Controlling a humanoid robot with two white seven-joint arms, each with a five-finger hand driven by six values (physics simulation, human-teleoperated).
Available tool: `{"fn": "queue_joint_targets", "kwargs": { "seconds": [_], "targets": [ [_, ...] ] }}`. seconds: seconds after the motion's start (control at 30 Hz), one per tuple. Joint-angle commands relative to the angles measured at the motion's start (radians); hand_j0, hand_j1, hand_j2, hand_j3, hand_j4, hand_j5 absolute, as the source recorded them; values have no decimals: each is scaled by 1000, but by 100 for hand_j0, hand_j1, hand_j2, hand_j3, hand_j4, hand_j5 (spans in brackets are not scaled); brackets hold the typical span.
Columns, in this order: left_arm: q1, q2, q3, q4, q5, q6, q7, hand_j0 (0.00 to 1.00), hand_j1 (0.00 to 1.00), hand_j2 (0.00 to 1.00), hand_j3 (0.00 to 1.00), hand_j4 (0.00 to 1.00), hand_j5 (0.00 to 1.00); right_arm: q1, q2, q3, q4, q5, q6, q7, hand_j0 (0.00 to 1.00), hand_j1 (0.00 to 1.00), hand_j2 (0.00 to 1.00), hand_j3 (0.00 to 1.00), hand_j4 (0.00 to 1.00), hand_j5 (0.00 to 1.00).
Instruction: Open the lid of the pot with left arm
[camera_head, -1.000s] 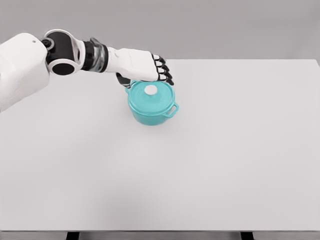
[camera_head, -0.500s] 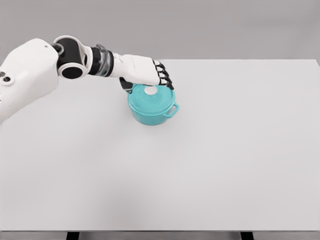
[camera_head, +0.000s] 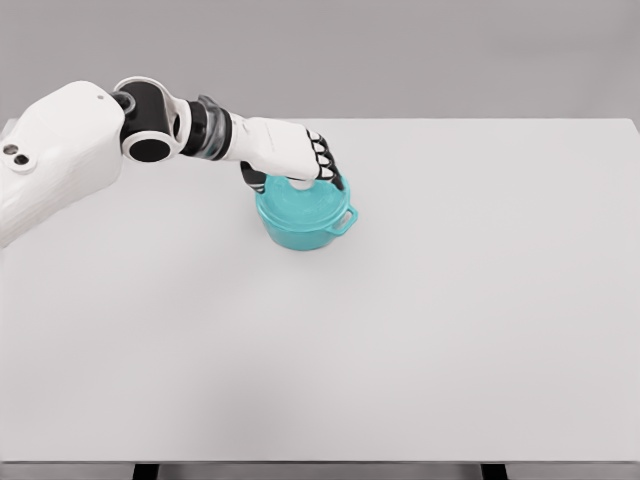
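A teal pot (camera_head: 298, 230) stands on the white table (camera_head: 420, 320), left of centre toward the back. Its teal lid (camera_head: 312, 206) is seated on it, and only a sliver of the white knob (camera_head: 300, 185) shows. My left hand (camera_head: 297, 174) lies low over the back of the lid, palm down and right on top of the knob. The fingers (camera_head: 326, 166) curve loosely over the lid and the dark thumb (camera_head: 251, 175) sits at the pot's back left rim. The hand grips nothing that I can see. The right arm is out of view.
A side handle (camera_head: 346, 218) sticks out of the pot toward the right. The table's back edge (camera_head: 480, 120) runs just behind the pot, with a grey wall beyond.
The left hand has sunk from above the pot onto the lid and now covers most of the knob. The forearm has dropped with it. Pot and lid have not moved.
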Motion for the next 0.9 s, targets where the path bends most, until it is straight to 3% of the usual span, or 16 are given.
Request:
{"fn": "queue_joint_targets", "kwargs": {
  "seconds": [0.0, 0.17, 0.27, 0.37, 0.47, 0.87],
  "targets": [
    [0, 1, 1, 7, 3, 2, -1, 86, 86, 86, 86, 86, 86, 0, 0, 0, -1, 0, 0, 0, 100, 100, 100, 100, 100, 100],
    [-2, 2, 1, 22, 3, 2, -1, 84, 84, 84, 84, 84, 84, 0, 0, 0, -1, 0, 0, 0, 100, 100, 100, 100, 100, 100],
    [-3, 2, 1, 21, 1, 2, -1, 68, 68, 68, 68, 68, 68, 0, 0, 0, 1, 0, 0, 0, 100, 100, 100, 100, 100, 100],
    [-3, 2, 1, 21, 1, 2, -1, 64, 64, 64, 64, 64, 64, 0, 0, 0, 1, 0, 0, 2, 100, 100, 100, 100, 100, 100],
    [-6, 1, 1, 21, 1, 2, -1, 53, 53, 53, 53, 53, 53, 0, 0, 0, 1, 0, 0, 0, 100, 100, 100, 100, 100, 100],
    [-8, 8, 6, 21, 11, 2, -1, 49, 49, 49, 49, 49, 49, 0, 0, 0, 1, 0, 0, 0, 100, 100, 100, 100, 100, 100]
  ]
}}
